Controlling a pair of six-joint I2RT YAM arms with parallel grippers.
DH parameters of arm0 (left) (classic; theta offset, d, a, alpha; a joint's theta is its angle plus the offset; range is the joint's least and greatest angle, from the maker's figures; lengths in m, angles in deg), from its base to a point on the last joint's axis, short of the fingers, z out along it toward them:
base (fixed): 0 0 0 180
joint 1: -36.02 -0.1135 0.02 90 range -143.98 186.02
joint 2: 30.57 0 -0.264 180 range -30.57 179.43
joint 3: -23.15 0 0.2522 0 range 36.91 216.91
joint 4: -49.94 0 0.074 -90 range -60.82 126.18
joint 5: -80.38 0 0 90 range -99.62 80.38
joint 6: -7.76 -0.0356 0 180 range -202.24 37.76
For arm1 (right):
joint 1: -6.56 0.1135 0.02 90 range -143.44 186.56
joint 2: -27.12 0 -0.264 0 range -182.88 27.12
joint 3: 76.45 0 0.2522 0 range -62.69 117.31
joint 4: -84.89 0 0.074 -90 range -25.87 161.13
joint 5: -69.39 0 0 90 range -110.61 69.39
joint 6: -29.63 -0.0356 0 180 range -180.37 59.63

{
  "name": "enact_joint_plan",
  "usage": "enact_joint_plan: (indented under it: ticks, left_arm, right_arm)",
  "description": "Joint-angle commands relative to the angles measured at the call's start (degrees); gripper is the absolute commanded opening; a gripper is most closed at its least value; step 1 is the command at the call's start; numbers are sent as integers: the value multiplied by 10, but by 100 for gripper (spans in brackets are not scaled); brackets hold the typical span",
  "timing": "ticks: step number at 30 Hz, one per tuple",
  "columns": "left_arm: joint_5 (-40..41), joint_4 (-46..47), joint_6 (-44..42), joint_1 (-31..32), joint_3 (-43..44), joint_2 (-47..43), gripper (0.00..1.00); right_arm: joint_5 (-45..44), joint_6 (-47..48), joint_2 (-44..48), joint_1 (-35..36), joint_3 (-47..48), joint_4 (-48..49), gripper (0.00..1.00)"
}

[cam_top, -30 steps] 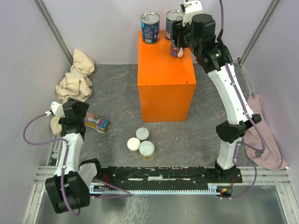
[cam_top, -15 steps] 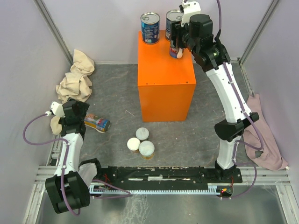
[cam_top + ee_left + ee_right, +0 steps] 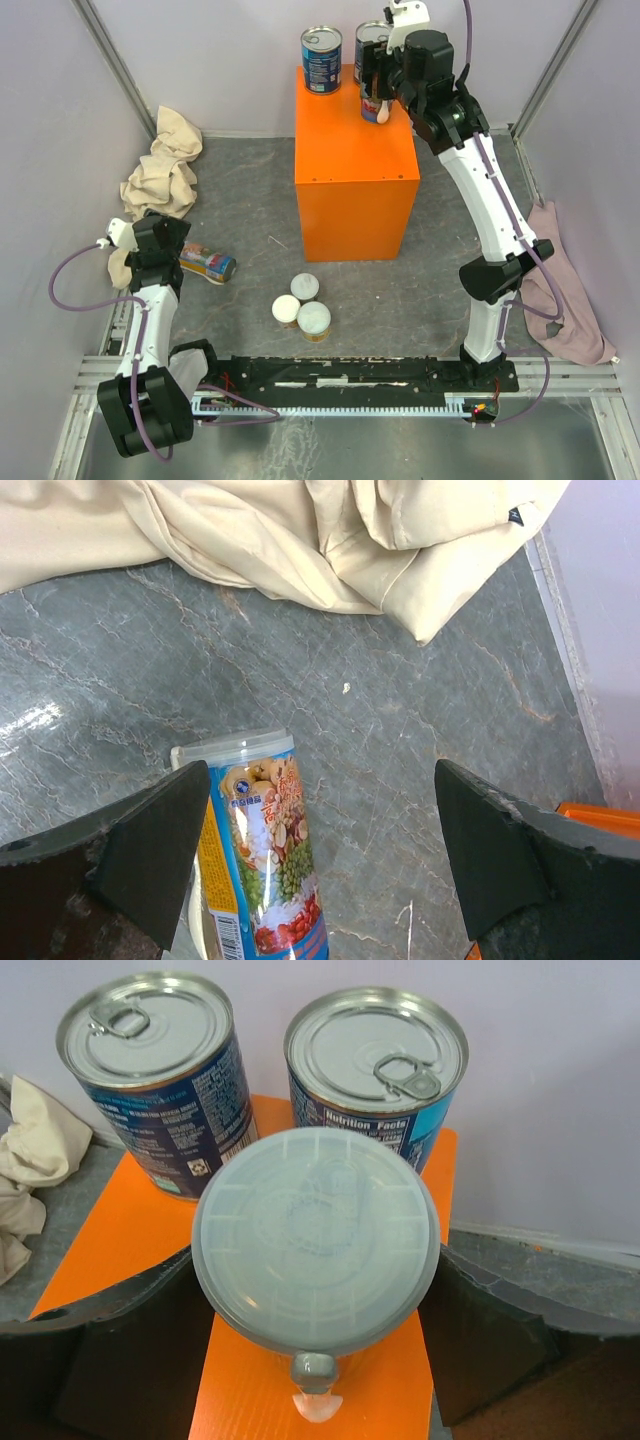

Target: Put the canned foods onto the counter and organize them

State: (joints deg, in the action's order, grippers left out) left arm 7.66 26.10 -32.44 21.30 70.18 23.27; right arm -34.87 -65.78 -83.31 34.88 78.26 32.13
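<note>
A lab test cell: plain lilac walls (image 3: 60,120), aluminium frame rail (image 3: 300,375)

Right wrist: the small pale-lidded can (image 3: 316,1235) shows you only its lid; body and label hidden beneath. Left wrist: the colourful nut-labelled plastic-lidded can (image 3: 262,860) runs off the bottom edge; small print unreadable.

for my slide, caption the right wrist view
The right gripper lets go of a pale-lidded can on the orange counter, two blue tins behind it.

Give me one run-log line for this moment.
right gripper opening around pale-lidded can on orange box | left gripper open over lying colourful can | two blue steel tins on box
</note>
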Motion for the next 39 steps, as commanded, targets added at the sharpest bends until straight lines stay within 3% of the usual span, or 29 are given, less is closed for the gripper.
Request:
enact_joint_plan:
  ticks: [1, 26, 34, 39]
  left_arm:
    - [-7, 29, -1, -4, 6, -3, 100]
    - [-18, 36, -4, -5, 4, 0, 99]
    - [-23, 39, -4, -10, 3, 2, 99]
    - [-20, 38, -4, -11, 3, 1, 99]
  right_arm:
    - [-8, -11, 21, -2, 6, 49, 85]
    - [-5, -9, 76, -2, -31, 84, 91]
    - [38, -11, 179, 9, -154, 200, 90]
    - [56, 32, 225, 73, -200, 216, 88]
